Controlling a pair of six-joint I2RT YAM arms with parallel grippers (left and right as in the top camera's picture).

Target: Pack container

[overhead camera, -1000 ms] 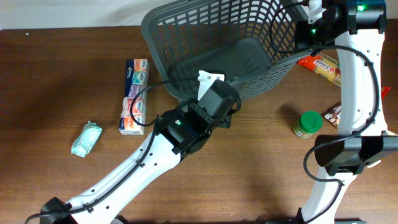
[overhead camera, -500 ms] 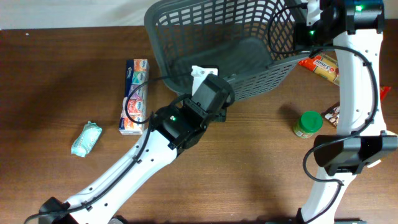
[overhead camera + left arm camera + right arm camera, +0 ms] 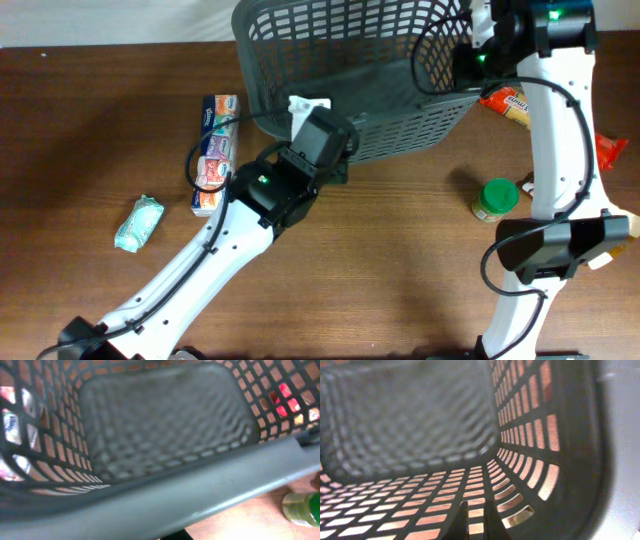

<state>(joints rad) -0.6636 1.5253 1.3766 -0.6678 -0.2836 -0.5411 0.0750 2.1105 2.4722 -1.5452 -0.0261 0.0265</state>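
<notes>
The container (image 3: 400, 125), a large dark grey lattice basket, is tilted at the back of the table with its opening towards the left arm. My left gripper (image 3: 335, 145) is at its near rim, mostly hidden under the wrist. In the left wrist view the rim (image 3: 150, 505) fills the bottom, with one dark fingertip (image 3: 172, 534) below it. My right gripper (image 3: 470, 62) is at the basket's near right corner. In the right wrist view its two fingertips (image 3: 475, 520) sit close together against the lattice wall (image 3: 445, 495). The basket holds nothing.
A long tissue pack (image 3: 215, 155) lies left of the basket, with a teal packet (image 3: 138, 222) further left. A green-lidded jar (image 3: 495, 200), an orange snack packet (image 3: 515, 105), a brown packet (image 3: 535, 185) and a red packet (image 3: 610, 150) lie to the right.
The basket has turned clockwise with both grippers at it. The left arm has moved up and left, and the right wrist has moved a little left.
</notes>
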